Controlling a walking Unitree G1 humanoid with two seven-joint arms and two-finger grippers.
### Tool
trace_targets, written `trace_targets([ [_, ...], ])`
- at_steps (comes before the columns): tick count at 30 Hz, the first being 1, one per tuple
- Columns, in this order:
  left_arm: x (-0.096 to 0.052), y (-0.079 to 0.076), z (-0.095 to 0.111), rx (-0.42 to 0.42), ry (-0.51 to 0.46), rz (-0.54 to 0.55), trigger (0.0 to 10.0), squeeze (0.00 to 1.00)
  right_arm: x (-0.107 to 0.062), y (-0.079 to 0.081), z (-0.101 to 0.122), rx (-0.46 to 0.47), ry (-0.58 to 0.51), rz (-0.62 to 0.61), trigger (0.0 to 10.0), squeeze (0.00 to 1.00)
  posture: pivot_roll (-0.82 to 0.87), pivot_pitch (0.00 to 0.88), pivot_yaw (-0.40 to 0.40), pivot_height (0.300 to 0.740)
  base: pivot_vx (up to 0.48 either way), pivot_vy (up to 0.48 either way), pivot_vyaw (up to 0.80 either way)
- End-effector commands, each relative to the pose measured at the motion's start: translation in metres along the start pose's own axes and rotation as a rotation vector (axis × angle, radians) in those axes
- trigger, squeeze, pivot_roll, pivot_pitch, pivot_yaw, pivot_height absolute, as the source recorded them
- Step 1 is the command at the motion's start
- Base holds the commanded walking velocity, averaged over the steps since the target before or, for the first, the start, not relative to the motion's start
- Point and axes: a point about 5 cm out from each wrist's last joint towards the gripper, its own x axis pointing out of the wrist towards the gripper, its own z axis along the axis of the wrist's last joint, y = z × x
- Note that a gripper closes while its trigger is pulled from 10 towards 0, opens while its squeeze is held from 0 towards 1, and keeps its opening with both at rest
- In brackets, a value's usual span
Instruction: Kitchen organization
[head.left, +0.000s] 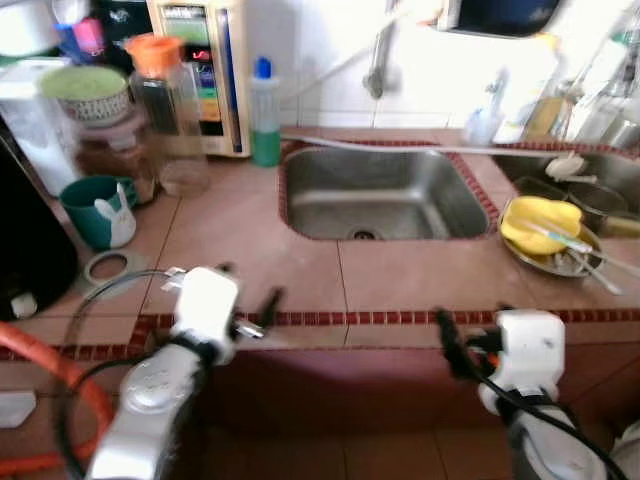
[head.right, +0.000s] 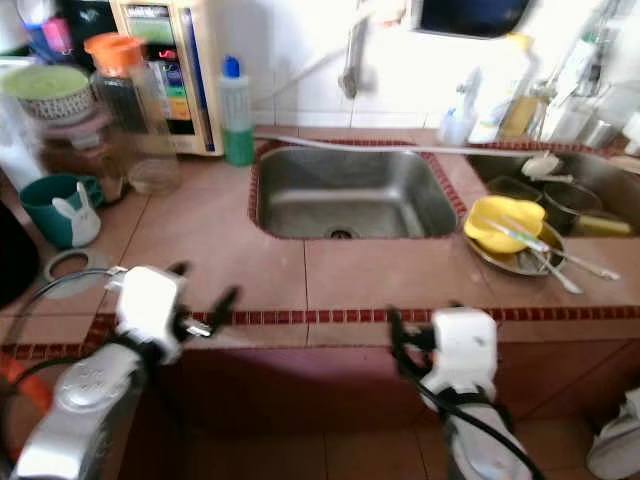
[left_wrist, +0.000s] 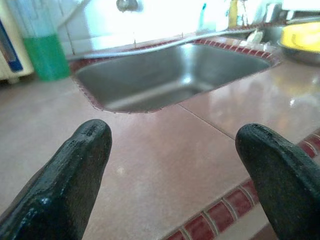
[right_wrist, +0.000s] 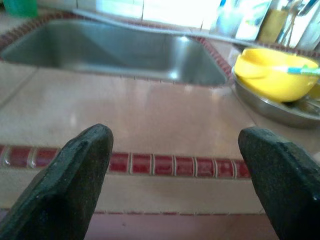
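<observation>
Both the left gripper (left_wrist: 172, 175) and the right gripper (right_wrist: 175, 175) hang released and empty at the counter (head.left: 400, 275) edge, with the sink (head.left: 385, 195) at twelve o'clock and the yellow bowl (head.left: 538, 222) in its metal dish at two o'clock.

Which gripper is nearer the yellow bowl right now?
Right. The right gripper is at the counter's front edge, just short of the yellow bowl beside the sink. The left gripper is in front of the sink's left side, over the counter edge.
</observation>
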Motion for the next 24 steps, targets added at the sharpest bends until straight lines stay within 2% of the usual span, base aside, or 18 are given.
trace_targets([
  [1, -0.0049, 0.0066, -0.0034, 0.011, 0.024, 0.019, 10.0, 0.00, 0.0013, 0.0053, 0.0049, 0.003, -0.026, 0.022, 10.0, 0.00, 0.10, 0.000, -0.019, 0.740, 0.000, 0.000, 0.00],
  [7, -0.0049, 0.0072, -0.0045, 0.004, 0.027, 0.026, 10.0, 0.00, 0.0012, 0.0056, 0.0047, 0.002, -0.025, 0.023, 10.0, 0.00, 0.10, 0.000, -0.019, 0.740, 0.000, -0.128, 0.00],
  [24, -0.0039, 0.0078, -0.0046, -0.001, 0.032, 0.031, 10.0, 0.00, 0.0028, 0.0085, 0.0033, 0.007, -0.022, 0.026, 10.0, 0.00, 0.10, 0.000, -0.014, 0.740, 0.000, -0.316, 0.00],
])
